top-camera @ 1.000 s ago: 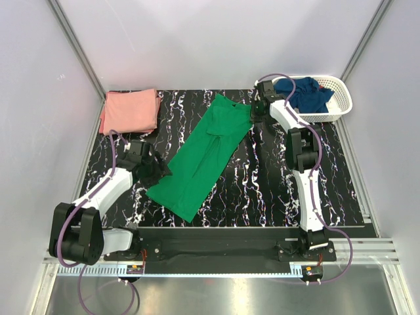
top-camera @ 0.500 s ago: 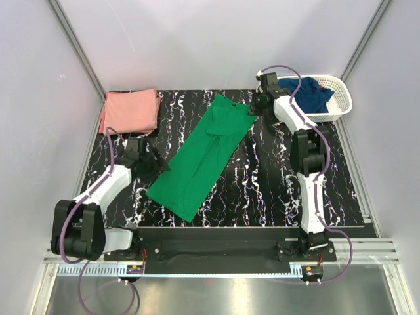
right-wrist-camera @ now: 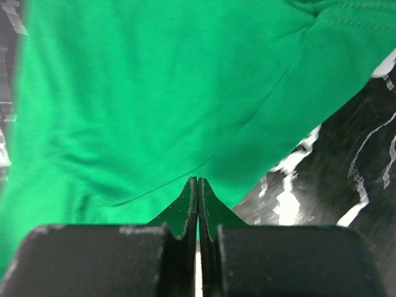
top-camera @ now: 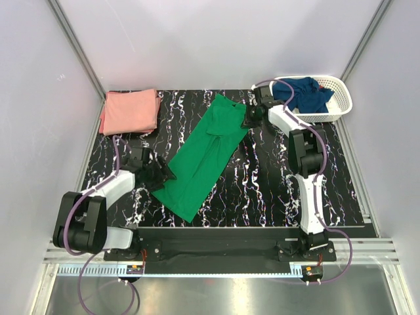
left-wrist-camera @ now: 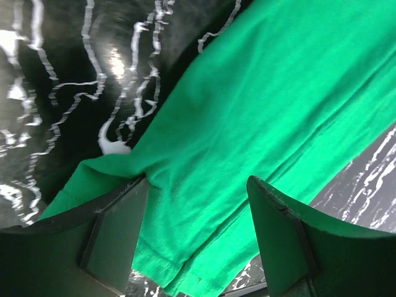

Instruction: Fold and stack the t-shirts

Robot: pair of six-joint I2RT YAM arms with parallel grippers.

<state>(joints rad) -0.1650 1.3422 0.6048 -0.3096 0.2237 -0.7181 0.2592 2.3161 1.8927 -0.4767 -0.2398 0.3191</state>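
The bright green t-shirt [top-camera: 207, 154] lies as a long diagonal strip across the table's middle. My left gripper [top-camera: 161, 174] is at its near left edge. In the left wrist view the left gripper [left-wrist-camera: 198, 238] is open, with the green hem [left-wrist-camera: 185, 260] between its fingers [left-wrist-camera: 117, 238]. My right gripper [top-camera: 248, 118] is at the shirt's far right edge. In the right wrist view the right gripper [right-wrist-camera: 198, 185] is shut, with its tips low over the green cloth [right-wrist-camera: 154, 93]; no cloth shows bunched between them. The salmon pink t-shirt [top-camera: 131, 110] lies folded at the back left. The navy t-shirt [top-camera: 303, 93] is in the basket.
The white lattice basket [top-camera: 341, 98] stands at the back right corner. The table is black with white marbling [top-camera: 262, 184]. Grey walls with metal rails close in the left, back and right sides.
My left gripper moved nearer and onto the green shirt's lower left edge. My right gripper swung back, then came down left to the shirt's upper right edge. The shirt's near corner shifted slightly.
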